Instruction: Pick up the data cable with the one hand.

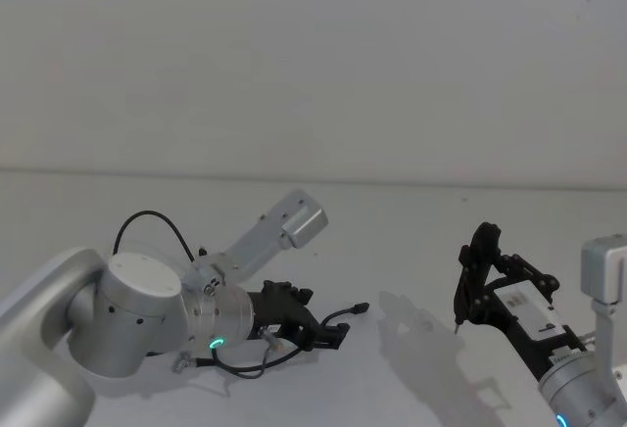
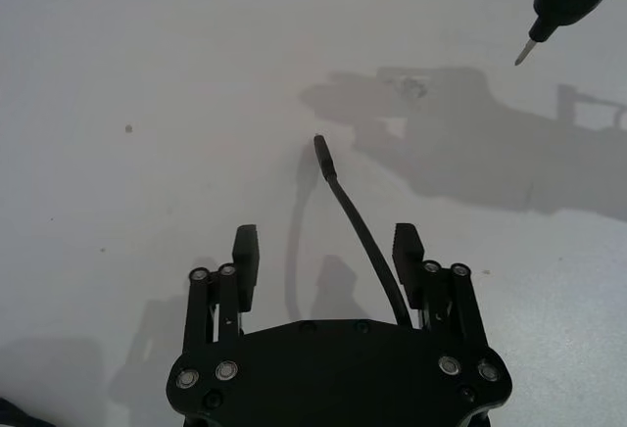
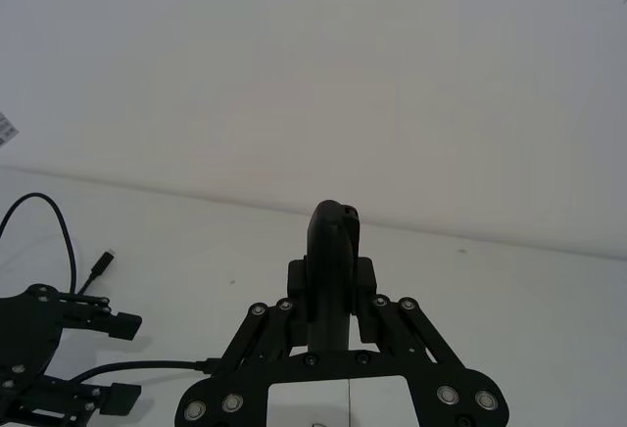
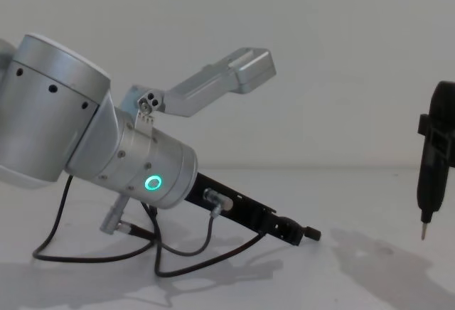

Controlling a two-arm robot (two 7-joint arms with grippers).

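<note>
- The robot's left hand (image 2: 326, 249), on a fat silver arm (image 4: 135, 157) with a glowing green ring (image 4: 153, 181), reaches low and forward over the white worktop (image 2: 147, 74). Its two black fingers (image 2: 245, 251) are spread wide apart and grip nothing.
- The data cable (image 2: 358, 226) runs out from under the palm through the gap between those fingers. It passes close beside one finger and well clear of the other; whether it touches the near finger cannot be told.
- The cable's small black plug (image 2: 323, 156) pokes out just beyond the fingertips, and its shadow falls separately on the worktop beside it.
- Behind the left hand, a loop of black cord (image 1: 147, 217) arches up past the wrist; whether it is the same cable cannot be told.
- The right hand (image 3: 333, 280), well apart to the right of the left hand, is closed on a dark pen-shaped tool (image 4: 434, 161). The tool's pale tip (image 4: 424, 233) points down above the worktop, clear of the cable.
</note>
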